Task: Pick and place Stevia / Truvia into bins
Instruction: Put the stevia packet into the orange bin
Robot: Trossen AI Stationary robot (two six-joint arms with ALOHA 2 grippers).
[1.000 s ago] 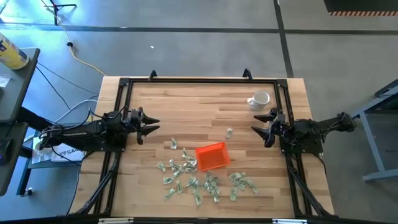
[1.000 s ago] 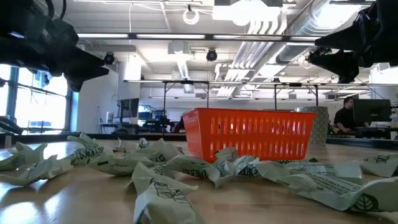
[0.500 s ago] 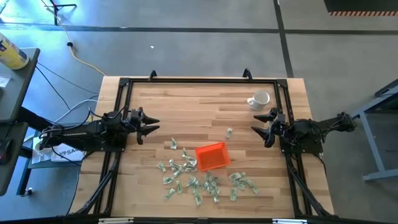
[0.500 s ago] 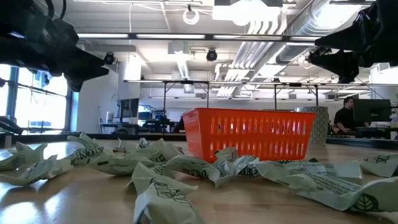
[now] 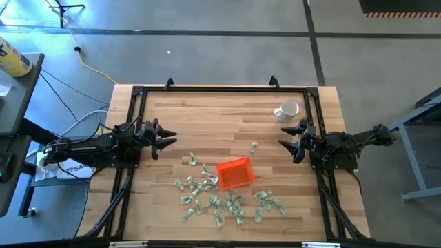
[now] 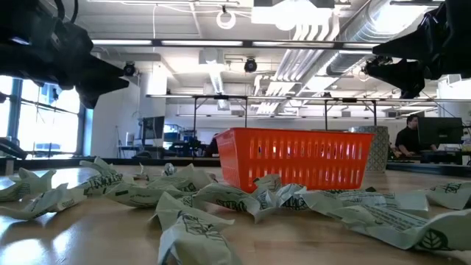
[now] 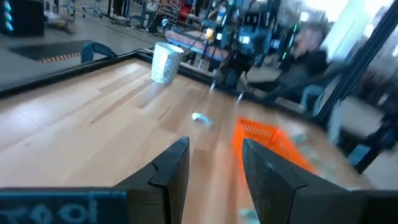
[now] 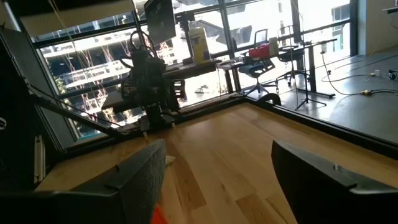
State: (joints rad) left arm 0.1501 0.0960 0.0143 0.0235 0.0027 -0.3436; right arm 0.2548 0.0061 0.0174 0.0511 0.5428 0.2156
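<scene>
Many pale green and white sachets (image 5: 220,196) lie scattered on the wooden table near its front edge; the low view shows them crumpled (image 6: 221,199). One lone sachet (image 5: 254,146) lies farther back. The orange tray (image 5: 235,172) stands among them, also in the low view (image 6: 294,158) and the left wrist view (image 7: 264,138). My left gripper (image 5: 170,138) is open above the table's left side. My right gripper (image 5: 284,136) is open above the right side. Both are empty and clear of the sachets.
A white mug (image 5: 288,109) stands at the far right of the table, also in the left wrist view (image 7: 165,62). A black frame (image 5: 220,88) runs around the table's edges. A person sits in the room behind (image 6: 407,140).
</scene>
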